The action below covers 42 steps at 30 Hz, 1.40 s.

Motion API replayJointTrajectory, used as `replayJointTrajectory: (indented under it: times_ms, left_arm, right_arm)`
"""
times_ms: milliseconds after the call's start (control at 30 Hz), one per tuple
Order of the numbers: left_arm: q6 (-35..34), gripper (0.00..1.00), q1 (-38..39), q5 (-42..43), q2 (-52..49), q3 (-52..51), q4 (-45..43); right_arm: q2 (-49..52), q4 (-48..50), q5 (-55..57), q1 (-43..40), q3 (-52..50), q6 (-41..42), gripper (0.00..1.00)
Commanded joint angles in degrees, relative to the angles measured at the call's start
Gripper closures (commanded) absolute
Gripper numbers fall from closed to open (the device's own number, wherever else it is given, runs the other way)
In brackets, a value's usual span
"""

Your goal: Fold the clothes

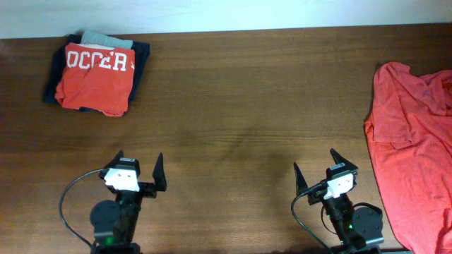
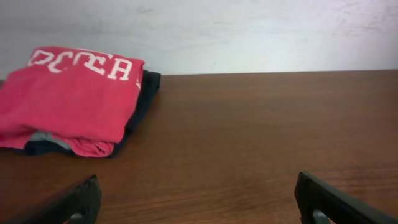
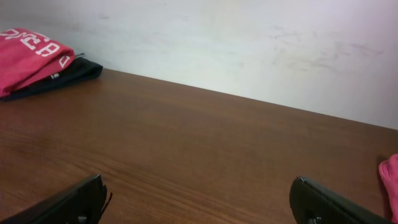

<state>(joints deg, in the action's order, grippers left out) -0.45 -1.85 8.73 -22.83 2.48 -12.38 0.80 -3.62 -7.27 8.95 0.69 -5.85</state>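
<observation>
Left pincer (image 1: 140,156) and right pincer (image 1: 314,161) at near edge of wooden surface (image 1: 240,106), both wide open, holding nothing. Folded orange-red T-shirt (image 1: 95,79), white lettering up, atop dark garment (image 1: 141,60) at far left. Unfolded orange-red T-shirt (image 1: 413,141) crumpled at right edge.

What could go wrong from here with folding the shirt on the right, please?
The unfolded shirt lies rumpled and runs out of the overhead view on the right, so the open right pincer might catch one layer only or drag it off the table. The folded stack sits ahead of the open left pincer; a careless sweep could topple it.
</observation>
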Motion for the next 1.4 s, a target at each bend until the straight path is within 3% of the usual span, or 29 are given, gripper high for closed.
replayJointTrajectory:
  times_ms: [0,467,833,1367]
  left_arm:
    - [0.48,0.01,0.98,-5.16,2.29,-1.55,-0.44]
    - [1.75,0.01,1.01,-5.29,13.55,-1.99,17.03]
    - [4.20,0.01,1.01,-5.60,22.38,-1.99,16.79]
    - [4.17,0.01,1.01,-5.55,22.53,-1.97,16.76]
  right_arm:
    - [-0.59,-0.24,0.90,-0.44,-0.37,0.35,0.01]
    - [-0.59,-0.24,0.90,-0.44,-0.37,0.35,0.01]
    - [-0.59,-0.24,0.90,-0.44,-0.37,0.35,0.01]
    - [-0.59,-0.24,0.90,-0.44,-0.37,0.35,0.01]
